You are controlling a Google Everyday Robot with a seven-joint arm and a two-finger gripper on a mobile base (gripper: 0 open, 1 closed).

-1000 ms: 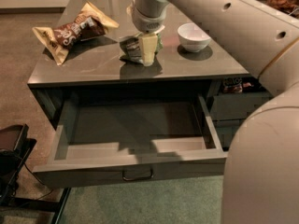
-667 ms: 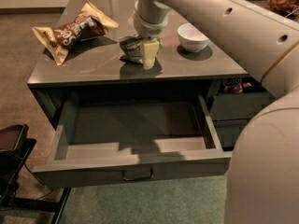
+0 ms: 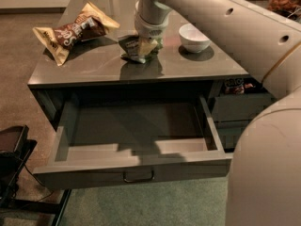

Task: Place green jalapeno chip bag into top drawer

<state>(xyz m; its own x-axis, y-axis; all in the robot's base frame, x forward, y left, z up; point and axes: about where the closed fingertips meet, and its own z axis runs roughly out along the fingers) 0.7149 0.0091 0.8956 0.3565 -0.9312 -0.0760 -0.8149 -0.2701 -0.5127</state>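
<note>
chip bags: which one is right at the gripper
The small green bag beside the white bowl: the gripper sits right over it. The larger brown-and-tan bag lies apart, toward the picture's left.

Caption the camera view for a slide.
Gripper at the green jalapeno chip bag on the countertop, with the top drawer pulled open below.

Jaws over green jalapeno chip bag [image 3: 131, 53] on counter [image 3: 188, 66] (behind top drawer [image 3: 94, 168]), bowl [image 3: 194, 37] right.

Green jalapeno chip bag [image 3: 136, 51]: crumpled, pale-edged, lying on countertop [image 3: 197, 66] directly beneath gripper [image 3: 147, 40]. Top drawer [image 3: 94, 172]: pulled out.
</note>
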